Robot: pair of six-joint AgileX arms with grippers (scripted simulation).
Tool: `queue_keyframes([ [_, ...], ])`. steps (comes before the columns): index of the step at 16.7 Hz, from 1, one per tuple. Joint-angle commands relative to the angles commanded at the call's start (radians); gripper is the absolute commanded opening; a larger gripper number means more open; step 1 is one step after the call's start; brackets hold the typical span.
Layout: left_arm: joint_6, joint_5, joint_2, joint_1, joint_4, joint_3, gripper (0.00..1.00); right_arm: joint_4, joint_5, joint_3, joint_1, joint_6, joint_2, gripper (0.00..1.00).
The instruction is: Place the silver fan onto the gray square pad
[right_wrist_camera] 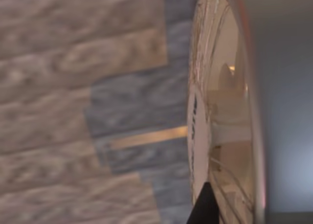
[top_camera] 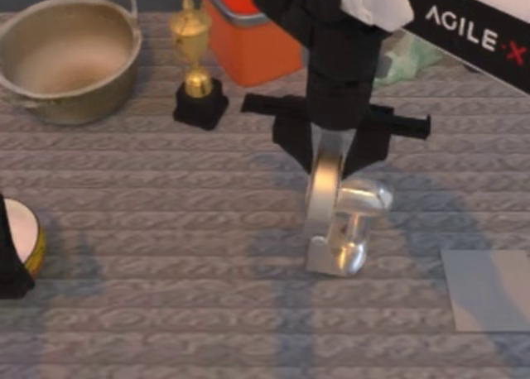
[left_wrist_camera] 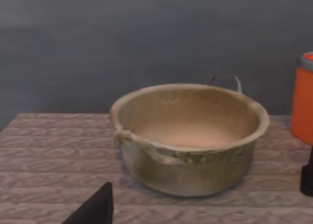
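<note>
At the near right edge of the table lies the gray square pad (top_camera: 490, 289), bare. Just left of it, mid-table, your right gripper (top_camera: 333, 151) has its fingers closed on the ring head of the silver fan (top_camera: 341, 222), so you look to be in the carry step; whether the stand has cleared the wood I cannot tell. Next you need to travel right and set it down upright. Your left gripper (top_camera: 10, 251) is parked at the left edge; its fingers are not readable. Farther back, the pot (top_camera: 68, 56) holds nothing.
</note>
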Motion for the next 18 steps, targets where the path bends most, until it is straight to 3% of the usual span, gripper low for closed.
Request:
queue_keyframes([
  [10,0.000,0.000,0.000,0.000,0.000,0.000,1.00,-0.016,0.000,0.017,-0.001,0.001,0.003,0.00],
  [18,0.000,0.000,0.000,0.000,0.000,0.000,1.00,-0.244,0.000,0.313,0.005,0.001,0.065,0.00],
])
